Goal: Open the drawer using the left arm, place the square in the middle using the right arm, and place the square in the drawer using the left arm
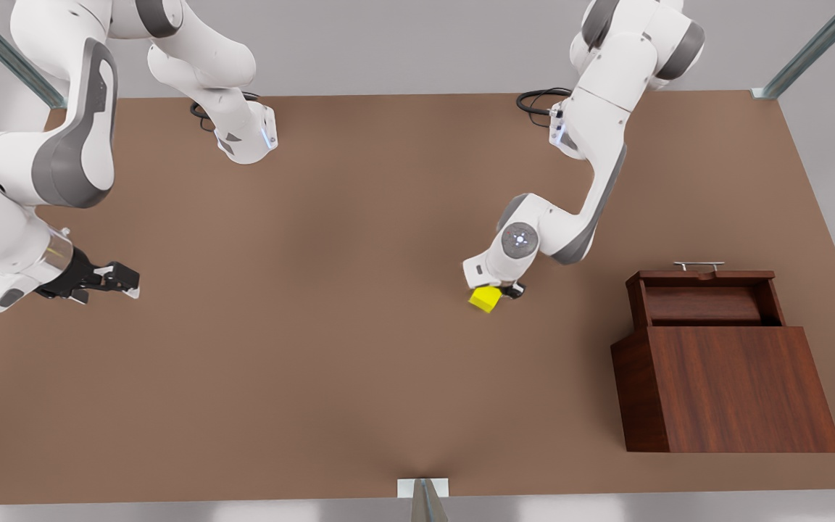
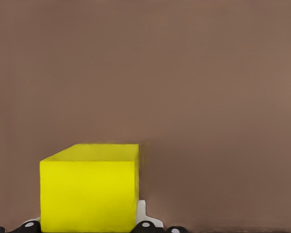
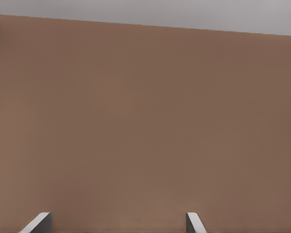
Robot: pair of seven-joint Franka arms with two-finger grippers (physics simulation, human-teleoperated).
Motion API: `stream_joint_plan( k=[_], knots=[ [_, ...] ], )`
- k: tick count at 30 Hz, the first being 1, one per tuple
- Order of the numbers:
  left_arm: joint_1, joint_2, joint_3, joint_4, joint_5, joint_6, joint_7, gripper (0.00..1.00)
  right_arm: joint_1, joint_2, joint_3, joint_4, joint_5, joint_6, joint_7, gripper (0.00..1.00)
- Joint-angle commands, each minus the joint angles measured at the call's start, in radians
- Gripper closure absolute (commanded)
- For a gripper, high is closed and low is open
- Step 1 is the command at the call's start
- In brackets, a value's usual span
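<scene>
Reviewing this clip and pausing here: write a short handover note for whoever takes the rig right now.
Left gripper: down at the yellow square mid-table; the square sits between its fingers in the left wrist view, but a closed grip cannot be confirmed.
Right gripper: open, waiting at the front view's left over bare table.
Drawer: already pulled out of the wooden box, empty.
Done: drawer opened, square in the middle.
Left: left arm puts the square into the drawer.
</scene>
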State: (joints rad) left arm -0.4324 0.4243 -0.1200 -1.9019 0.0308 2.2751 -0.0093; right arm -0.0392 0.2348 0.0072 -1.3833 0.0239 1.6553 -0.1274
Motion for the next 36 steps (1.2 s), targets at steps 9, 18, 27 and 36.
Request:
stream_joint_plan(
  k=[9,18,27,36],
  knots=[
    [0.003,-0.249,0.23,0.009,-0.054,-0.319,0.293,0.27,-0.105,0.032,0.002,0.012,-0.002,0.015,-0.027,0.0],
    [0.012,-0.239,0.583,0.015,-0.107,-0.347,0.77,0.27,-0.073,0.049,0.002,0.009,-0.001,0.038,-0.152,0.0],
    [0.046,-0.125,0.707,0.104,-0.144,-0.341,0.924,0.26,-0.07,0.047,0.002,0.015,-0.005,0.061,-0.161,0.0],
    [0.08,-0.085,0.707,0.124,-0.176,-0.341,0.976,0.0,-0.068,0.046,0.002,0.015,-0.005,0.06,-0.161,0.0]
  ],
)
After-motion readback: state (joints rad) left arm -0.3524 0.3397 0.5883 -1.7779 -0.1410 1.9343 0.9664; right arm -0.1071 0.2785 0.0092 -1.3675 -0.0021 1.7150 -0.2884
